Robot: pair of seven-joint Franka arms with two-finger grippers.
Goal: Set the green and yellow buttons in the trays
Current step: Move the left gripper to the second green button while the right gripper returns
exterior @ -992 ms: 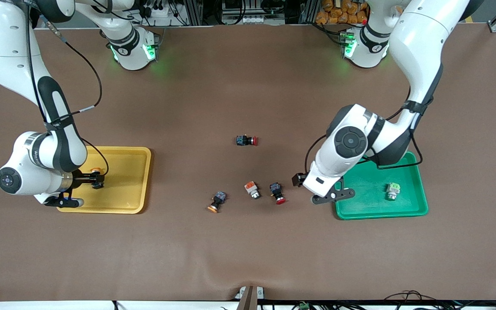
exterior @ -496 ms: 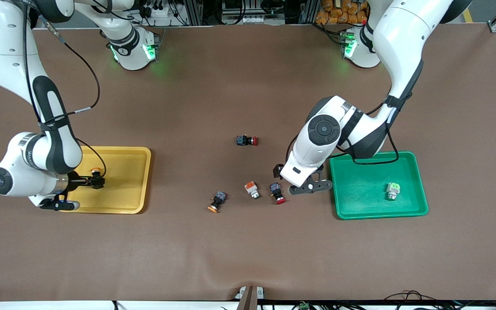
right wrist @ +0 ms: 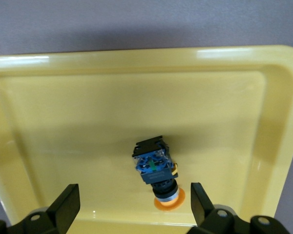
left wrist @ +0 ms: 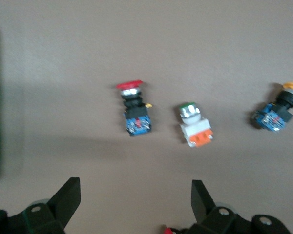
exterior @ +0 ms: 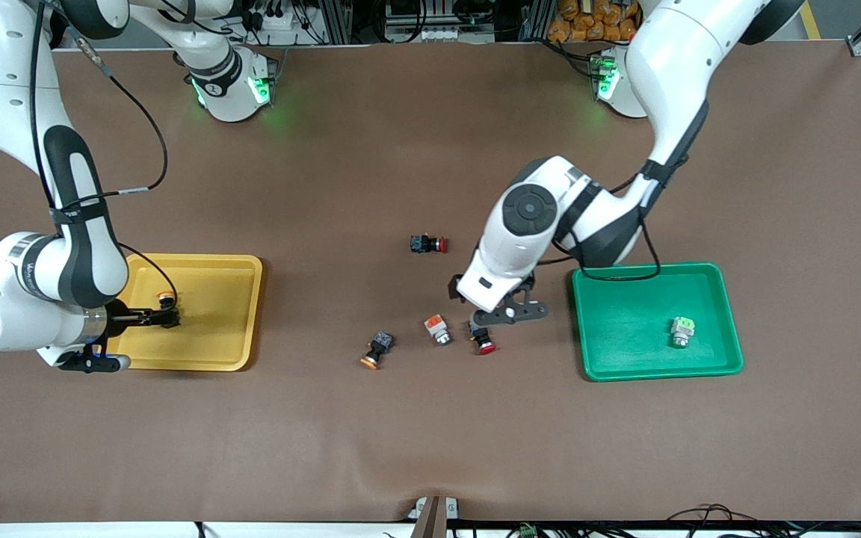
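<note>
Your left end effector (exterior: 509, 312) is hovering with fingers apart over the surface (exterior: 400, 149), above the red switch (exterior: 482, 338) beside the orange button (exterior: 438, 329); the round button (exterior: 376, 350) is lying nearby. Your right end effector (right wrist: 132, 207) is hanging spread over another round button (right wrist: 156, 171) in the yellow tray (right wrist: 29, 63), and the green button (exterior: 681, 329) is sitting in the green tray (exterior: 729, 314).

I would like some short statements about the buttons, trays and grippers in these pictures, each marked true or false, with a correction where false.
1. The light green square button lies in the green tray. True.
2. The yellow tray holds two buttons. False: only one round orange-yellow button lies in it.
3. The left gripper is open over the red-capped switch. True.
4. The right gripper is shut on a button. False: it is open, with the button lying free in the tray.
5. The orange square button lies in the green tray. False: it is on the table.
</note>
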